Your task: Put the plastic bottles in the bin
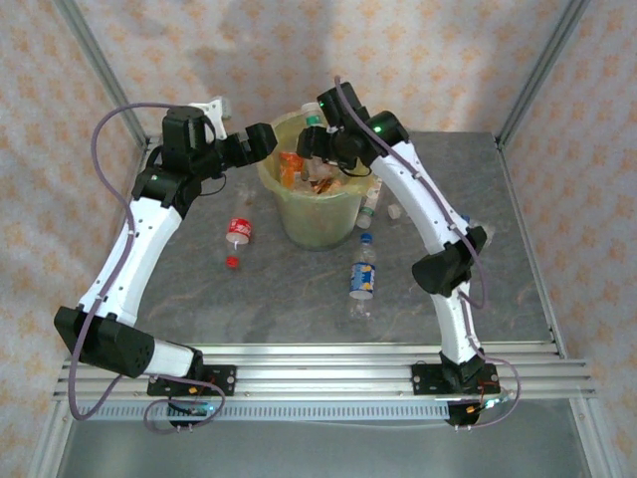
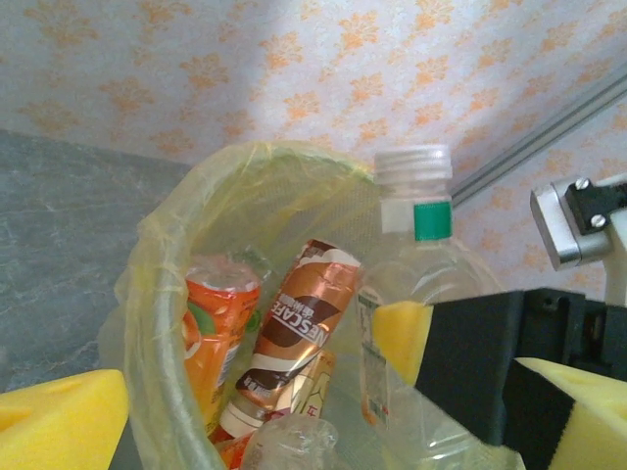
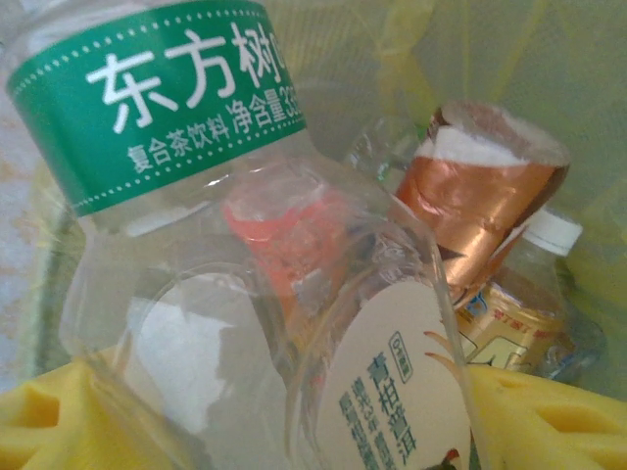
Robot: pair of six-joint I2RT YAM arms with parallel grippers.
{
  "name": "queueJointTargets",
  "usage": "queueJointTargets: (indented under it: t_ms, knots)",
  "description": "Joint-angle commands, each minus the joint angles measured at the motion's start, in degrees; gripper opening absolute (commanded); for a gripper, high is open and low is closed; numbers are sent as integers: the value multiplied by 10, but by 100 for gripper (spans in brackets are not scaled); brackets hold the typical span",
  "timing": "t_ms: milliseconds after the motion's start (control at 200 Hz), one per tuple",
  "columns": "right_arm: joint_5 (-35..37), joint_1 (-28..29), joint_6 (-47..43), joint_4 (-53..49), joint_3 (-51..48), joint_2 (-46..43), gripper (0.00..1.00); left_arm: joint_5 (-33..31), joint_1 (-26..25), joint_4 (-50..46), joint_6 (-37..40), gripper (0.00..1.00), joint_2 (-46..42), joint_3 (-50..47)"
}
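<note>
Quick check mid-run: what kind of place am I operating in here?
Probably a lab test cell, not a real room: a grey table fenced by aluminium frame posts, patterned backdrop panels behind, and a metal mounting rail along its near edge.

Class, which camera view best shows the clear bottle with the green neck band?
Left wrist: the clear plastic bottle with green neck band shows from white cap to shoulder, held by right fingers. Right wrist crops the bottle close; top external glimpses its cap.
</note>
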Motion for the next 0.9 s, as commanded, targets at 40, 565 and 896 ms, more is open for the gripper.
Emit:
queueJointTargets:
  t_ms: [40,565,896]
  knots:
    - [50,1,-9,-25,-7,-7,66,-27,3,-15,9,100,-14,-8]
    - [97,1,-33,-52,42,-15,100,-46,4,-28,15,100,-16,-8]
    - [166,-2,-72,-64,72,-63,99,-62,4,-37,18,100,-18,-9]
